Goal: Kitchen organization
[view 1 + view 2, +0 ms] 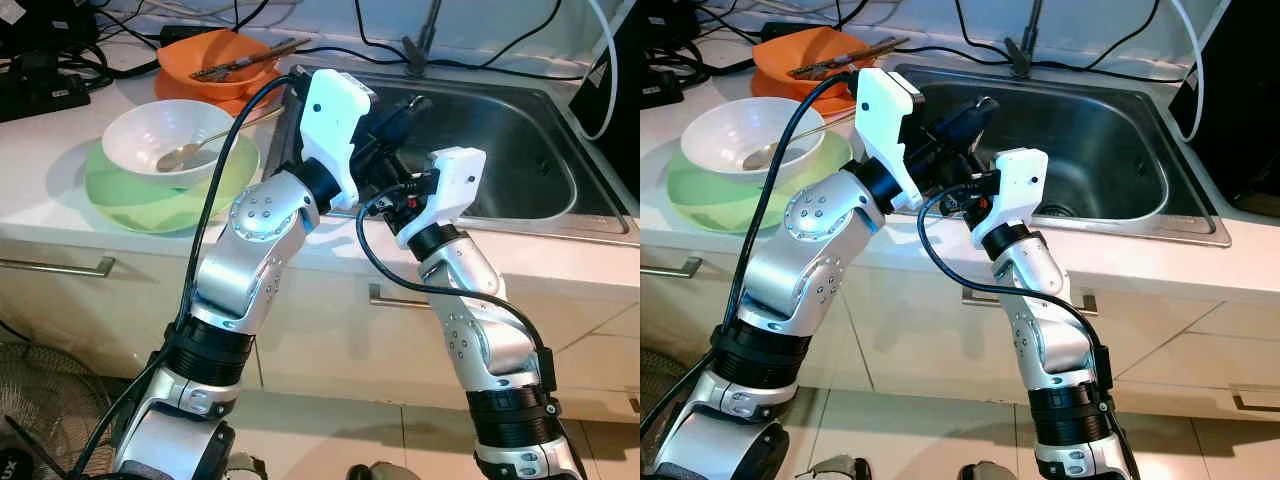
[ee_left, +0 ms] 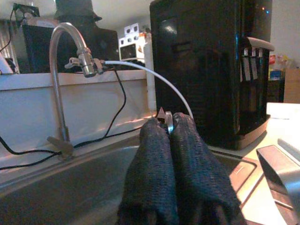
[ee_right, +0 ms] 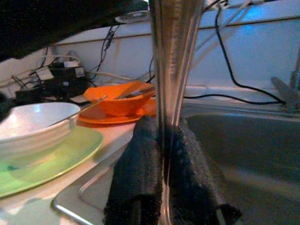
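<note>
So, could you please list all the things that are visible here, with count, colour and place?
Sink: one, steel, in the counter.
Tap: one, silver, behind the sink.
White bowl: one, on the green plate, spoon inside.
Green plate: one, on the counter.
Orange bowl: one, on an orange plate, utensils inside.
Metal utensil: one, silver, clamped in the right gripper.
Left gripper: black fingers shut on a small metal piece, over the sink.
Right gripper: black, beside the sink edge.

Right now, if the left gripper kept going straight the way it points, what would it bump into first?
Probably the black appliance beyond the sink. The left gripper, shut on a small metal tip, aims across the basin at that appliance, though depth is unclear.
</note>
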Controlling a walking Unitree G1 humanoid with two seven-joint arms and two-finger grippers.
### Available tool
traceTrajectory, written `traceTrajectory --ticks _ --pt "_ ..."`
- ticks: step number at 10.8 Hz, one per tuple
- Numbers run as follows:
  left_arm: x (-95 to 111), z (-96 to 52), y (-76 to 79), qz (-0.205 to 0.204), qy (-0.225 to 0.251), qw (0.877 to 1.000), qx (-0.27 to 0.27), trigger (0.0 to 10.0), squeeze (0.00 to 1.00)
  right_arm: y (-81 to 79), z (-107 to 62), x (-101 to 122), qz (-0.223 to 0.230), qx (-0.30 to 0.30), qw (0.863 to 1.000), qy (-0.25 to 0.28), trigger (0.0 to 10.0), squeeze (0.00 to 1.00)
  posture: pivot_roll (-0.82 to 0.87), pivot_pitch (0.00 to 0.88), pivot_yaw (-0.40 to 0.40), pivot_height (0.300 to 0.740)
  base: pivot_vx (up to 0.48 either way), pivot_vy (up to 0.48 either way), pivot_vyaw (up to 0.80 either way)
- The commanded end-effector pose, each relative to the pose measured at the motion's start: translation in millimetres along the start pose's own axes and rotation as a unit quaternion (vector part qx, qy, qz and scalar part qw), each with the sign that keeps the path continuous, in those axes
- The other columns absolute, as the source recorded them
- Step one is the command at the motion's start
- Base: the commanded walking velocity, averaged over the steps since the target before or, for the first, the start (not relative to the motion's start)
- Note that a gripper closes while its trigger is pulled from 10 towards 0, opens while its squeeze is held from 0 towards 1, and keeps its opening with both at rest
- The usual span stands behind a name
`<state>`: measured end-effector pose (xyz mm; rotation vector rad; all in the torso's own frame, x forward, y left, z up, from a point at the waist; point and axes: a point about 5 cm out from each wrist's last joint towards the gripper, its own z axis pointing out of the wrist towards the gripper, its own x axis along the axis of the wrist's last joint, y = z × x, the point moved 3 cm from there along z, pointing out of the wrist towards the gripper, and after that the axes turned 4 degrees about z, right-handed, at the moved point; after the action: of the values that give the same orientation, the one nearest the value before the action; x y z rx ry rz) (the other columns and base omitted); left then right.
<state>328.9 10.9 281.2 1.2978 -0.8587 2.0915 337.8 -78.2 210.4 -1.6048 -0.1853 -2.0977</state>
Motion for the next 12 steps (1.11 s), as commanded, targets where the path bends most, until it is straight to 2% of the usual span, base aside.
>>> traceTrajectory --ticks 1,4,5,6,8,9,10,12 --pt "1.7 0.0 -2.0 0.006 0.003 1.0 0.007 10.0 1.0 8.6 1.3 7.8 -0.004 -0.015 1.0 0.016 0.0 0.0 -0.02 0.064 -0.046 0.74 0.0 0.0 0.0" --pt "4.8 -0.4 -7.3 0.004 0.011 1.0 0.021 10.0 1.0 17.6 7.1 12.1 -0.013 -0.026 0.999 0.021 0.0 0.0 -0.02 0.062 -0.054 0.74 0.0 0.0 0.0" --pt "6.1 -1.7 -9.0 0.004 0.014 1.0 0.027 10.0 0.7 23.0 11.9 14.5 -0.019 -0.032 0.999 0.024 0.0 0.0 -0.02 0.062 -0.055 0.74 0.0 0.0 0.0" --pt "6.0 -4.7 -10.9 0.003 0.015 0.999 0.035 10.0 0.0 30.4 17.6 15.7 -0.027 -0.041 0.999 0.024 0.0 0.0 -0.02 0.062 -0.055 0.74 0.0 0.0 0.0" --pt "-0.5 -15.0 -16.6 -0.006 0.001 0.998 0.056 10.0 0.0 43.8 28.3 13.4 -0.04 -0.058 0.997 0.019 0.0 0.0 -0.01 0.067 -0.059 0.74 0.0 0.0 0.0" --pt "-16.1 -28.6 -21.3 0.0 -0.033 0.997 0.074 10.0 0.0 51.3 39.3 11.4 -0.057 -0.071 0.996 0.012 6.9 0.0 -0.01 0.074 -0.062 0.74 0.0 0.0 0.0" --pt "-32.2 -43.6 -22.6 0.001 -0.07 0.994 0.088 10.0 0.0 59.9 48.0 8.2 -0.069 -0.093 0.993 0.002 10.0 0.0 0.01 0.084 -0.069 0.74 0.0 0.0 0.0" --pt "-52.5 -66.3 -16.7 0.003 -0.127 0.988 0.092 10.0 0.0 73.4 55.8 -0.8 -0.076 -0.127 0.989 -0.02 10.0 0.0 0.03 0.104 -0.084 0.74 0.0 0.0 0.0"
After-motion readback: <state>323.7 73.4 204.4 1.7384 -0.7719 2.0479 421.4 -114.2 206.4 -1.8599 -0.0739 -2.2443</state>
